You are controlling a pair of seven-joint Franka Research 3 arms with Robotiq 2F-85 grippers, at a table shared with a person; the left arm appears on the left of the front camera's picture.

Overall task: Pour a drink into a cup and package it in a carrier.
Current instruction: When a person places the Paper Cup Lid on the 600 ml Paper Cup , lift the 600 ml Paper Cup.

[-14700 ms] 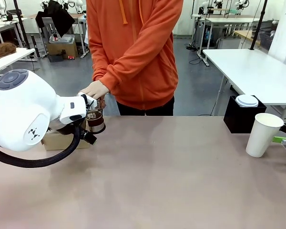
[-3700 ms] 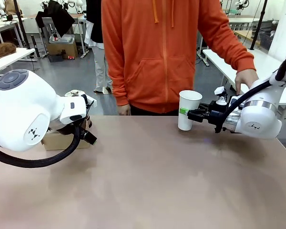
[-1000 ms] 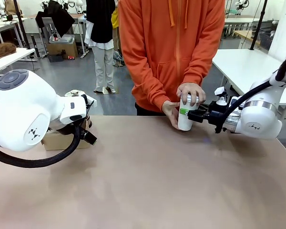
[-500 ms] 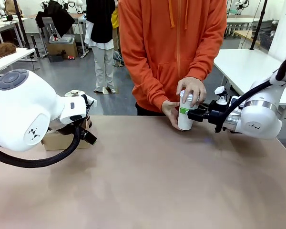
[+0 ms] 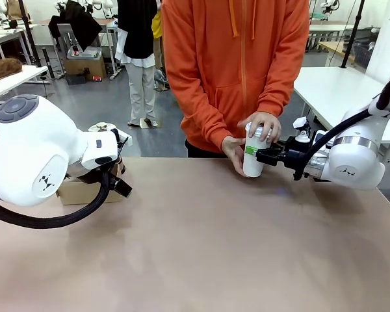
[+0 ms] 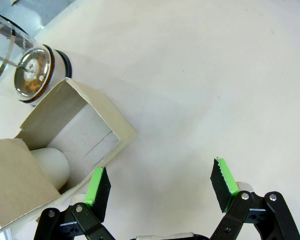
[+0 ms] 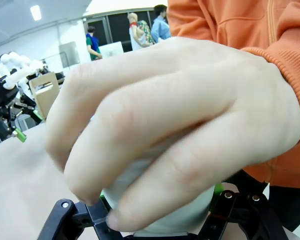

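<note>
The cup [image 5: 251, 164] stands upright well to the right of the carrier [image 6: 101, 107], clamped by the right gripper [image 5: 262, 156], seemingly to steady it while the person's hand [image 5: 263, 125] presses its lid on, and the left gripper [image 6: 160, 170] hangs wide open low over the table right beside the carrier.

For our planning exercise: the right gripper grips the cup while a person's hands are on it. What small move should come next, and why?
Probably none yet: hold the cup steady until the person lets go. The right gripper is shut on the upright cup, one hand presses on its top and the other hand steadies its side; pulling away now could tip or spill it.
</note>
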